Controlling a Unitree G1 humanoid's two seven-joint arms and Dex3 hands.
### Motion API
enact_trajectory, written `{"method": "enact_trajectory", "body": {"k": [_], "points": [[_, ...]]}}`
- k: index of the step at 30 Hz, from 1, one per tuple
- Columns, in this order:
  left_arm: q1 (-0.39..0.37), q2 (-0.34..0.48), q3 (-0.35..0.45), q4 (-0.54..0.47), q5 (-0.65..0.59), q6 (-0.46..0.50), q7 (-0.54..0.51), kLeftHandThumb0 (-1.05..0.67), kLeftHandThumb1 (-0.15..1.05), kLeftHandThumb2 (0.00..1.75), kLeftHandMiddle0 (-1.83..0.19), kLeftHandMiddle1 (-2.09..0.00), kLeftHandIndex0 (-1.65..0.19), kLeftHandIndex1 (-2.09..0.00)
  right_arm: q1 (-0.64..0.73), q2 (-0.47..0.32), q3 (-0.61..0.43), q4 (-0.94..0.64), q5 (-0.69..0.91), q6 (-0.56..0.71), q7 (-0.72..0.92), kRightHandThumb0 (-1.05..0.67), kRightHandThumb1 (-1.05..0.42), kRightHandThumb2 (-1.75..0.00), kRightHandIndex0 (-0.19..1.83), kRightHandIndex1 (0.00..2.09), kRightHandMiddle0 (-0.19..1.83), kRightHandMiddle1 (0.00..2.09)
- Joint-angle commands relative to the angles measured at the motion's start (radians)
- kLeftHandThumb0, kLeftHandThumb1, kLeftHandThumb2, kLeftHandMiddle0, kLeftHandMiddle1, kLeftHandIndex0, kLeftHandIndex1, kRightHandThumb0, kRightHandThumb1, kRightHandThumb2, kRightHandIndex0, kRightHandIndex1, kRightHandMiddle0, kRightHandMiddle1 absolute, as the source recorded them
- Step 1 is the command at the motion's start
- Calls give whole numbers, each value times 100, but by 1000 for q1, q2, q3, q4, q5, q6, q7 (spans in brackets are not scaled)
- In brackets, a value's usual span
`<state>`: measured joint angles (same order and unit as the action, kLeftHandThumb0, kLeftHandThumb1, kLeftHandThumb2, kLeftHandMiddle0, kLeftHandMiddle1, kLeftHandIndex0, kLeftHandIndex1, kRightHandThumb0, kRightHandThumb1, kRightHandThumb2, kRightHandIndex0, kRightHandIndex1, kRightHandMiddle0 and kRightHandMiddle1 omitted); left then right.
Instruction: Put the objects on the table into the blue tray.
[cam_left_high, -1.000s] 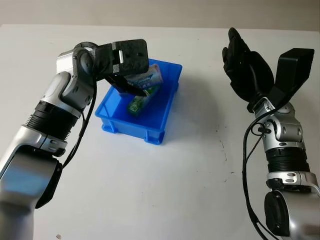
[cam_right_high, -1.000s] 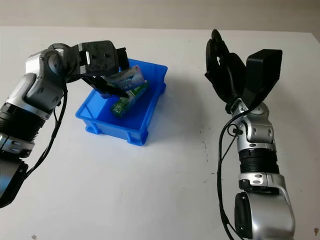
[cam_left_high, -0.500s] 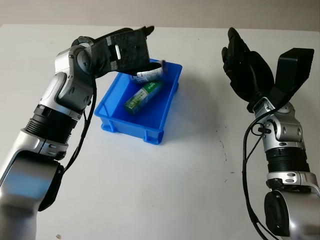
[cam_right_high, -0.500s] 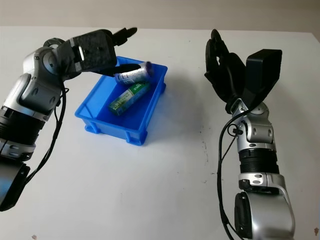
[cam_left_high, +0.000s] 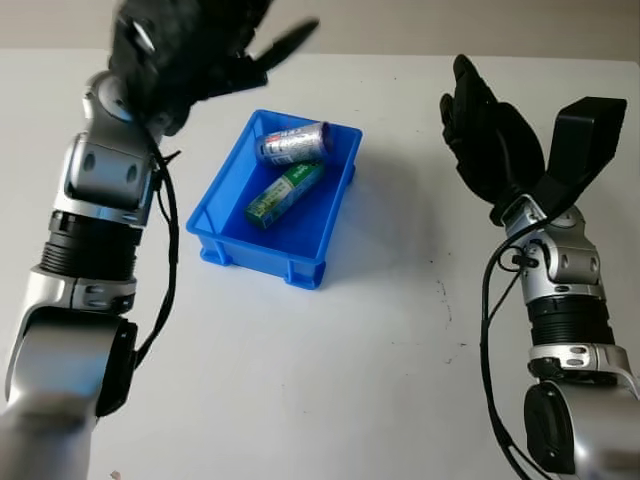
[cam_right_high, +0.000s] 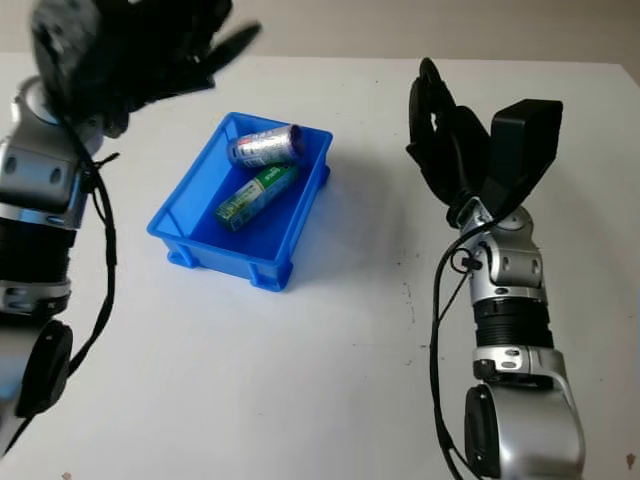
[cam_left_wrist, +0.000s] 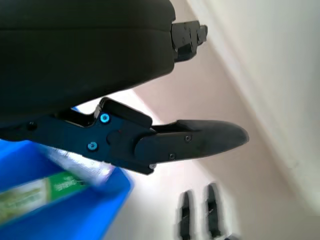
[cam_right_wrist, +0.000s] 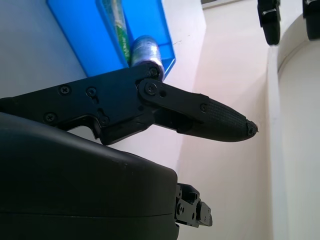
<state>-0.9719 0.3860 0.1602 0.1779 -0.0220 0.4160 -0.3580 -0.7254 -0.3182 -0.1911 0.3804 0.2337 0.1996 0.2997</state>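
left eye view, left hand (cam_left_high: 190, 45) open above blue tray (cam_left_high: 232, 240), can (cam_left_high: 292, 143) inside, right hand (cam_left_high: 487, 135) open

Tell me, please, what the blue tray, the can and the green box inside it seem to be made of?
Blue tray: likely moulded plastic, uniform colour, slight sheen, ribbed feet. Can: probably metal, silvery reflective body with a printed label. Green box: looks like printed cardboard, matte with sharp edges, though this is not certain.

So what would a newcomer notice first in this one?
The blue tray left of centre on the white table, holding a silver can and a green box. Then the two black hands raised and open: the left hand beyond the tray's far-left corner, the right hand at the right.
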Motion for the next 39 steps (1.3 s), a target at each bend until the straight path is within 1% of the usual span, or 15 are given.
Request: {"method": "enact_trajectory", "body": {"k": [1,2,4,7,8,11,14,18,21,25,30,39], "points": [[71,-8,84,-31,-47,-9,51,-75,105,56,19,0,19,0,18,8,-6,-44,6,-10,-6,-76,-105,-71,-19,0,-19,0],[98,-14,117,-42,-73,-17,75,-76,105,55,19,0,19,0,19,9,-5,-52,5,-13,-9,-76,-105,-72,-19,0,-19,0],[145,-19,154,-74,-107,-24,111,-76,105,54,19,0,19,0,18,11,-6,-62,2,-16,-19,-77,-105,-73,-19,0,-19,0],[219,-15,195,-121,-141,-42,152,-76,105,56,19,0,19,0,16,14,-4,-67,-5,-18,-39,-77,-105,-74,-19,0,-19,0],[248,-4,206,-127,-145,-61,154,-75,105,56,19,0,19,0,12,16,-2,-60,-7,-21,-42,-77,-105,-74,-19,0,-19,0],[318,25,225,-114,-148,-119,149,-74,105,62,19,0,19,0,7,17,5,-41,-17,-33,-44,-78,-105,-76,-19,0,-19,0],[348,20,223,-83,-133,-132,196,-75,105,65,19,0,19,0,4,18,8,-18,-21,-52,-35,-78,-105,-76,-19,0,-19,0],[368,19,210,31,-121,-202,216,-74,105,71,19,0,19,0,-5,15,14,26,-29,-83,-18,-79,-105,-77,-19,0,-19,0],[369,11,197,114,-115,-256,220,-74,105,70,19,0,19,0,-5,15,15,47,-39,-101,-18,-78,-105,-77,-19,0,-19,0],[371,-12,177,174,-121,-319,221,-76,105,67,19,0,19,0,2,22,14,54,-37,-101,-24,-77,-105,-77,-19,0,-19,0],[368,-32,164,207,-137,-352,219,-77,105,69,19,0,19,0,11,41,7,59,-27,-96,-44,-76,-105,-76,-19,0,-19,0],[367,-40,141,210,-148,-366,215,-80,105,64,19,0,19,0,11,44,6,66,-26,-99,-47,-75,-105,-76,-19,0,-19,0]]}}
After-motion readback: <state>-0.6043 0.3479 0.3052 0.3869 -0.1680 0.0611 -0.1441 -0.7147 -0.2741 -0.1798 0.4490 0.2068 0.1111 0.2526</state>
